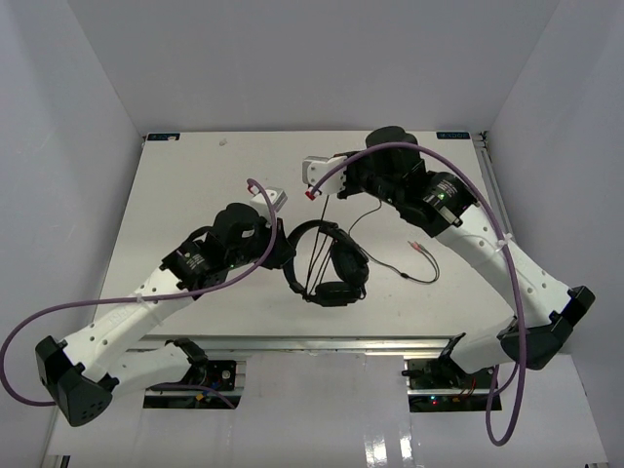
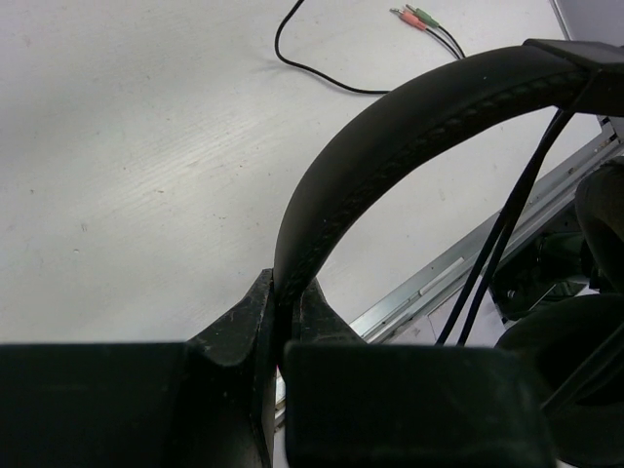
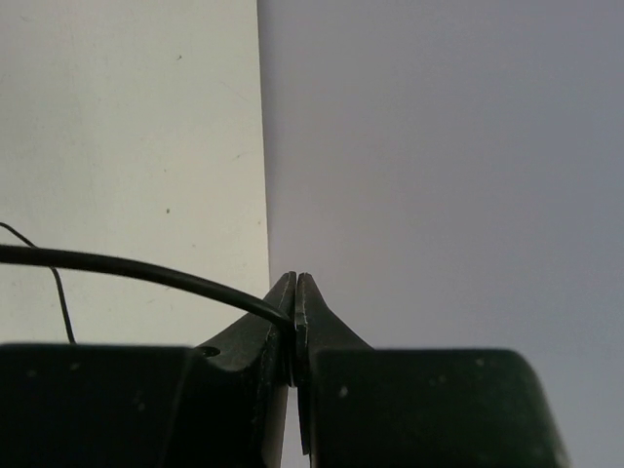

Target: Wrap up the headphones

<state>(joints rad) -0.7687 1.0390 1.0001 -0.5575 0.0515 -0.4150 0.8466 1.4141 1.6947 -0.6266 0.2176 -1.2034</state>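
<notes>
well, mid-table above the white tabletop (image 1: 175,195), the black over-ear headphones (image 1: 331,265) are clamped at the headband (image 2: 409,107) by the left gripper (image 2: 283,317); the right gripper (image 3: 294,317), farther back, pinches the thin black cord (image 3: 127,266). winding seems underway: next, carry that cord round the headband.

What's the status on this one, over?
Left gripper shut on headphones headband. Right gripper shut on cord. Plugs loose on table. Nothing blocking seen.
</notes>
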